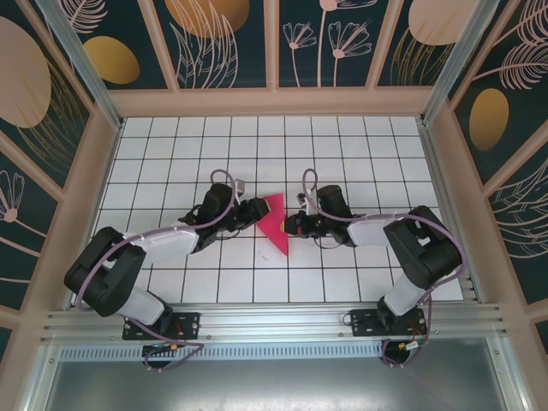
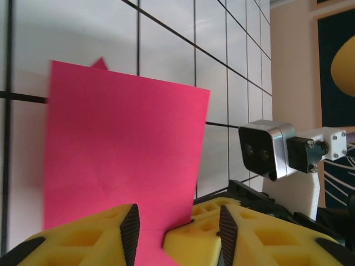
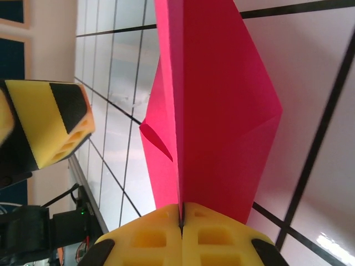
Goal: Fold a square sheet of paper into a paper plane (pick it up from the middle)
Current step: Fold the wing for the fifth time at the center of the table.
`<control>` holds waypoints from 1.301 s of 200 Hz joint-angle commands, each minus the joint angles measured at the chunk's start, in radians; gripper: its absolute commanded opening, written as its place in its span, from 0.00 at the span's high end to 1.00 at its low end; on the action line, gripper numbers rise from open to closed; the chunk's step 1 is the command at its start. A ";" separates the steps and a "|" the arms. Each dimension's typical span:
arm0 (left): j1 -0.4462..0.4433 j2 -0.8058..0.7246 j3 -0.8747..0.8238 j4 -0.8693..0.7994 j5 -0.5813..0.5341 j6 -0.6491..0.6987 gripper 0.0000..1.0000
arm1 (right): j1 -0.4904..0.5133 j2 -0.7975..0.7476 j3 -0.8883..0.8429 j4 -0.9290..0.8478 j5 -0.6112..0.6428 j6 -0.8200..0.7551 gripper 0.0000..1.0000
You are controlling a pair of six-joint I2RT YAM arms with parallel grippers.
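Right gripper [image 3: 181,209] clamps the thin magenta-red paper sheet [image 3: 222,111] at its fold; left gripper [image 2: 151,235], jaws parted, should close squarely along the crease.

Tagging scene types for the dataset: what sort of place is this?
Likely a purpose-built robot test cell, not a home: white grid-marked table, aluminium frame rail at its near edge, leaf-print wall panels boxing it in. The right claw pinches the red paper.

Paper [image 2: 122,160] bottom edge hidden behind left gripper [image 2: 178,224] fingers [image 2: 83,241] in left wrist view. Right wrist view crops its top end. Folds too small to read from top view.
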 commanded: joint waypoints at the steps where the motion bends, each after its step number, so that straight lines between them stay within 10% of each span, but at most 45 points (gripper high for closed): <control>1: -0.027 0.068 0.065 0.029 0.049 0.031 0.58 | -0.010 0.042 -0.026 0.079 -0.071 0.000 0.99; 202: -0.059 0.485 0.297 0.088 0.155 0.016 0.69 | -0.099 0.112 -0.070 0.024 -0.024 -0.018 0.86; 260: -0.061 0.493 0.286 0.028 0.116 0.038 0.70 | -0.095 -0.103 -0.045 -0.263 0.207 -0.095 0.70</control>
